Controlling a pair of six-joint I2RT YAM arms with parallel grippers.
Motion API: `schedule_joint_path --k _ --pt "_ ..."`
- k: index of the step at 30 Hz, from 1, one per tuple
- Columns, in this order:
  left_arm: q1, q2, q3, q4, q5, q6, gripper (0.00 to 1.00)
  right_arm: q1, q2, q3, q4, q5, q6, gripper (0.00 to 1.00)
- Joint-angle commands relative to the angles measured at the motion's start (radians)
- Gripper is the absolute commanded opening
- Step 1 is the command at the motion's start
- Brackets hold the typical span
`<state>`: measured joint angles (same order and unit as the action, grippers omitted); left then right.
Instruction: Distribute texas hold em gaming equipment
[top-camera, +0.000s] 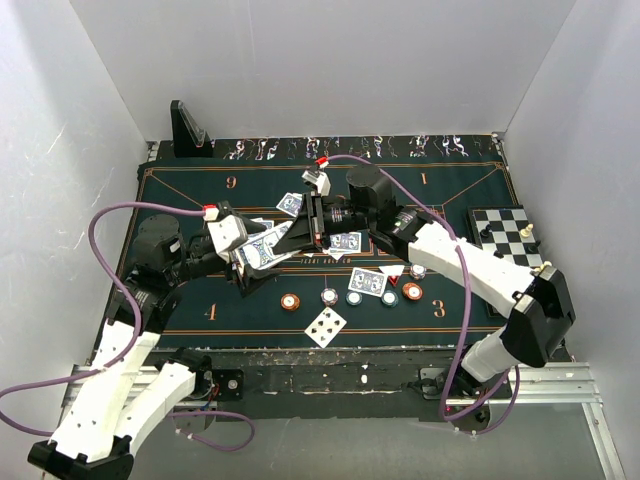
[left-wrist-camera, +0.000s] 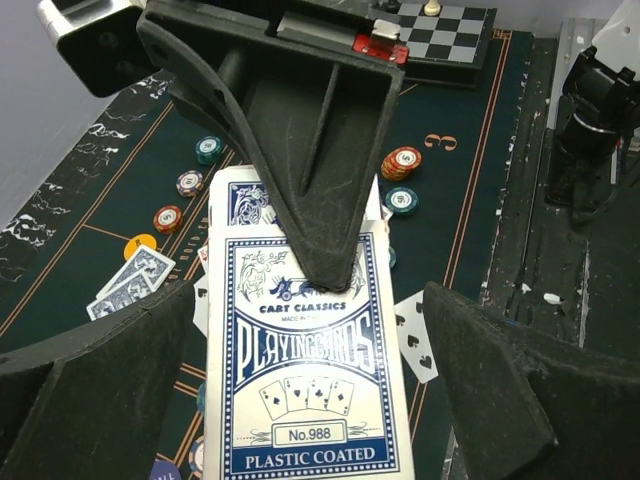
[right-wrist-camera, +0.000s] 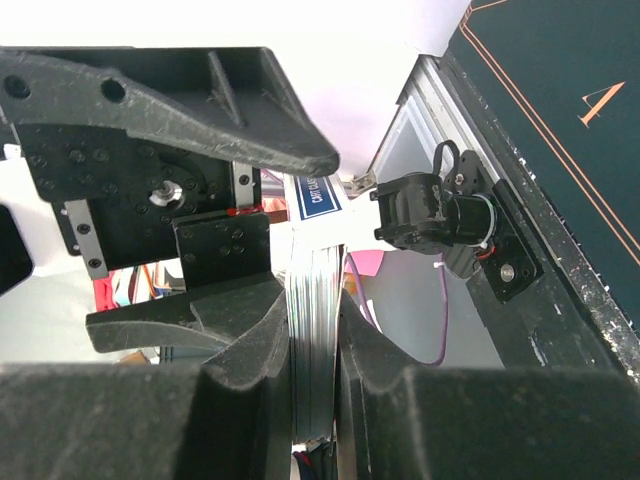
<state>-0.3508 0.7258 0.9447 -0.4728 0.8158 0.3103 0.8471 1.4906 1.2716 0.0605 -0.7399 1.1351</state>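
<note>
Jaws of the right gripper (right-wrist-camera: 315, 305) pinch the blue-backed plastic-coated card deck (left-wrist-camera: 310, 400) over the middle of the green felt mat (top-camera: 470, 190), left gripper (top-camera: 252, 262) gaping wide, so looks like a handover; next, close the left gripper on the deck and let go with the right.

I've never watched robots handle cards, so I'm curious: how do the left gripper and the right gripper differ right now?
The left gripper stands wide open, one side on either flank of the deck of cards; the right gripper is pinched shut on that deck. The left gripper carries nothing, while the right gripper alone holds the deck. Both are black, two-fingered, and meet at the same deck.
</note>
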Motion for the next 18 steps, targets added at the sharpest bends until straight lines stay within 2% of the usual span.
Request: schedule_joint_path --k 1,18 --pt "-0.002 -0.008 0.029 -0.059 -0.004 0.081 0.98 0.006 0.028 0.063 0.021 -0.021 -0.021 0.09" --pt "-0.002 0.006 -0.023 -0.147 -0.087 0.257 0.98 0.006 0.073 0.055 0.032 -0.032 0.009 0.06"
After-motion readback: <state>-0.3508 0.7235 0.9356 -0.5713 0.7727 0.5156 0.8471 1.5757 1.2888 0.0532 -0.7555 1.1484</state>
